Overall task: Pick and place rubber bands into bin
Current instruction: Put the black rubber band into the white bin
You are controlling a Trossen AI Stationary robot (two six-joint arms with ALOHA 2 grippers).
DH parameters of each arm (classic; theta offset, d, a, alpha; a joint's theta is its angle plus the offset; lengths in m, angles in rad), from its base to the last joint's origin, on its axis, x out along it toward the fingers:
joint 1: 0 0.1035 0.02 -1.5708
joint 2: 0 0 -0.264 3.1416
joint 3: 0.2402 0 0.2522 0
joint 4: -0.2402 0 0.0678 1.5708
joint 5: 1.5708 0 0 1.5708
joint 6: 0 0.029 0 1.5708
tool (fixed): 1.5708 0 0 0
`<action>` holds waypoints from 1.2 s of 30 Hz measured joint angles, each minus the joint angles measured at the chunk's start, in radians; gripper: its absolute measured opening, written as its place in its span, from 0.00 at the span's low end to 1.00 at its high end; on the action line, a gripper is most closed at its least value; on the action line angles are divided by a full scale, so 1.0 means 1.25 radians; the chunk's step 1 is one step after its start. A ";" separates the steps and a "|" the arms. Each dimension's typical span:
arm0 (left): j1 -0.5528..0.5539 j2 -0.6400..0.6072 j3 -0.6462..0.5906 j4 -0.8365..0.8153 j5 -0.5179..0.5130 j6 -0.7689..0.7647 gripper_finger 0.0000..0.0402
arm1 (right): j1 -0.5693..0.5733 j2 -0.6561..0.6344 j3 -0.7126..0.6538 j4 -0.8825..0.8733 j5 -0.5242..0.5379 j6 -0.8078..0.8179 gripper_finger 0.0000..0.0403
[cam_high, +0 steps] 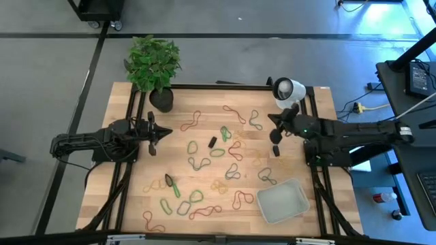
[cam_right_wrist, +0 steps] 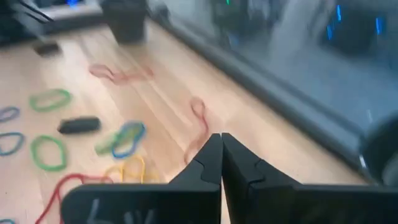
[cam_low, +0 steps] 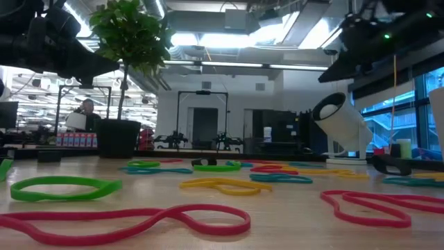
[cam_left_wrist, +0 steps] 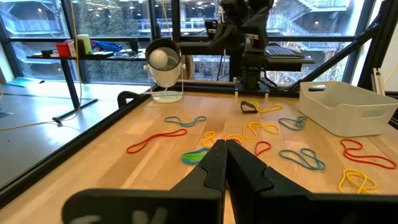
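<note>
On a wooden worktop, rubber bands lie scattered mid-surface, the bin empty near one corner; left tool and right tool hover pinched together, empty.

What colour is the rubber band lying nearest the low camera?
Red: a long twisted rubber band across the foreground, clearest in the low view.

Robotics lab: glass partitions, ceiling ducts, other arm rigs.
</note>
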 joint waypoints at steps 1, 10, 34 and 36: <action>0.000 0.000 0.000 0.000 0.000 0.000 0.01 | -0.006 0.029 0.034 -0.061 0.000 0.041 0.01; 0.000 0.000 0.000 0.000 0.000 0.000 0.01 | -0.016 0.192 0.157 -0.522 -0.057 0.445 0.22; 0.000 0.000 0.000 0.000 0.000 0.000 0.01 | 0.157 0.415 0.103 -0.430 -0.266 0.759 0.48; 0.000 0.000 0.000 0.000 0.000 0.000 0.01 | 0.164 0.442 0.103 -0.430 -0.267 0.780 0.48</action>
